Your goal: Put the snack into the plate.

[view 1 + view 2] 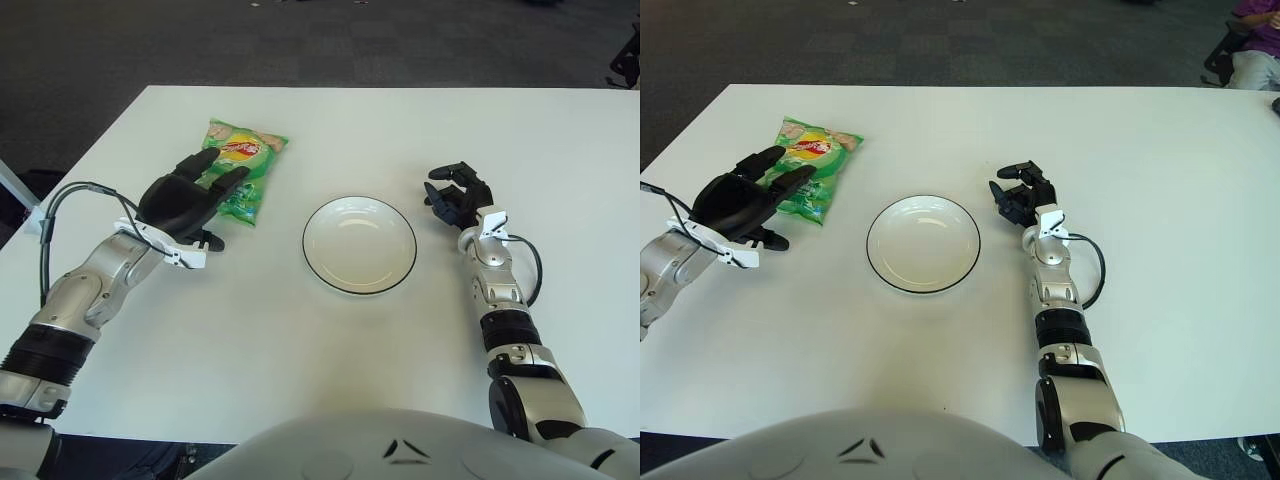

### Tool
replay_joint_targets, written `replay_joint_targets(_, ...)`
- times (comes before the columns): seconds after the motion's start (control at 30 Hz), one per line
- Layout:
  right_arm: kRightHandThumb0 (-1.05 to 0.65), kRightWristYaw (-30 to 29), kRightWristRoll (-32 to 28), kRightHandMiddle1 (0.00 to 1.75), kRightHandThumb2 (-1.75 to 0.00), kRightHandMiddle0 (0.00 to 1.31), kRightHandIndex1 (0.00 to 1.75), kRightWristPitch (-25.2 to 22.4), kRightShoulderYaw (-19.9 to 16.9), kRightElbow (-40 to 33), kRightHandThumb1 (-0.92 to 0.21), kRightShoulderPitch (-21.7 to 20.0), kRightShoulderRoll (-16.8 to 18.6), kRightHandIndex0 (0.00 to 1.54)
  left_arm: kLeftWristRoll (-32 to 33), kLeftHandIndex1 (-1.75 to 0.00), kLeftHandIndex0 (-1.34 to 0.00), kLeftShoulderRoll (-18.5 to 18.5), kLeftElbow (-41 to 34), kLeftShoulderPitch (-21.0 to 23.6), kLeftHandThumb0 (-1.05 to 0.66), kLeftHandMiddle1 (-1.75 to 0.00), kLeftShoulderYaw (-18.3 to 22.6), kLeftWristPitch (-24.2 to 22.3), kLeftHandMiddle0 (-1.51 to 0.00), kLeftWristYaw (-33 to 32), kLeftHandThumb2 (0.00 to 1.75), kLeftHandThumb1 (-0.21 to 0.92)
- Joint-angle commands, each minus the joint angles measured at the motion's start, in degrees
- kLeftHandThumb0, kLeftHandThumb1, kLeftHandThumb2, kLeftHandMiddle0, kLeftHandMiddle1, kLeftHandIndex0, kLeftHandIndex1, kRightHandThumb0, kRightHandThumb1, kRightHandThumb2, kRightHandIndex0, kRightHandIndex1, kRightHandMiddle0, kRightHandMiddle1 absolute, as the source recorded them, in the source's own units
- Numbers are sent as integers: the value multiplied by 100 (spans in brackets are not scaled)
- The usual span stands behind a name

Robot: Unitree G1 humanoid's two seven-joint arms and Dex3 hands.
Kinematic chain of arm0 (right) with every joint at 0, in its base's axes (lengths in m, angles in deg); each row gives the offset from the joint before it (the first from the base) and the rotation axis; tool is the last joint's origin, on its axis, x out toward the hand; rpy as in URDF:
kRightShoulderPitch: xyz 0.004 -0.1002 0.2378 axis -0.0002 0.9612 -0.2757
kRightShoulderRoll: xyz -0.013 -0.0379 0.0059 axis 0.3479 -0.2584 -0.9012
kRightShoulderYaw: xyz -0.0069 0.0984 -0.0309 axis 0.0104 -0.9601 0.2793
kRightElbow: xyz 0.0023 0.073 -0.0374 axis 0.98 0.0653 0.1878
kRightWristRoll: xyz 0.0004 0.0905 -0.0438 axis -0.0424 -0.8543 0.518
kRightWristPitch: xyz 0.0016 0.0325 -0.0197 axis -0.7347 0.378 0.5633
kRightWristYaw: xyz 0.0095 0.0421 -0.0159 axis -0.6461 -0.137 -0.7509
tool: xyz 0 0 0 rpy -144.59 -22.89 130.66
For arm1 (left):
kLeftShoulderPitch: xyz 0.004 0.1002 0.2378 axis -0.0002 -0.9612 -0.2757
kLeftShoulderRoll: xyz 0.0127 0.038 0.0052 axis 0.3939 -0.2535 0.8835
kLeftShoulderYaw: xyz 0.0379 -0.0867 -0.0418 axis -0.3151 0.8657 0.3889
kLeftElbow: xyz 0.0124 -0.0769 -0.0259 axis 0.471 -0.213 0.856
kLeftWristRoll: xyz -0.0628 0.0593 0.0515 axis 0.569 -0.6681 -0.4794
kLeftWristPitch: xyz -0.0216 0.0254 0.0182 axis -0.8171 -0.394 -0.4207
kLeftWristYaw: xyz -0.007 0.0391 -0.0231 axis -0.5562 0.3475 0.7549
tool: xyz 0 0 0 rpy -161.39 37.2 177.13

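dark carpet surrounds a white table (560, 140) that fills most of both views. at far left the left hand (190, 200) reaches over the near end of the snack (243, 165), a green chip bag lying flat on the table with its long axis running from near to far, tilted slightly right. the fingers (232, 180) are spread and lie over the bag's near half, not closed around it; whether they press on it cannot be told. right of the bag, near the middle, sits the plate (325, 270), white with a dark rim and nothing in it. the bag lies far-left of the plate, so the left hand is clearly the closer one. further right, just beside the plate, the right hand (455, 198) shows with fingers loosely curled, holding nothing.
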Motion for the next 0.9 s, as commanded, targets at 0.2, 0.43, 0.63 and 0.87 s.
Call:
replay_joint_targets(0.2,-1,21,-22,123,-48,50,137,109,-34,84,-74,-38,-64,67,-225,0,-11,-61,372,91,-57,0,-37,-161,0,-282,0,76)
replay_joint_targets(0.43,-1,50,-37,123,-48,51,138,159,-55,136,-74,-50,-89,67,-887,0,-11,-541,1750,575,-44,0,-411,-371,0,-2199,0,75)
replay_joint_targets(0.63,-1,62,-38,123,-48,51,138,190,-60,179,-74,-62,-101,67,-1047,0,-11,-769,2646,980,-34,0,-687,-361,0,-3452,0,75)
replay_joint_targets(0.87,-1,100,-54,122,-48,51,138,245,-81,235,-74,-74,-125,66,-951,-1,-12,-1022,3191,1235,-33,0,-856,-554,0,-4237,0,76)
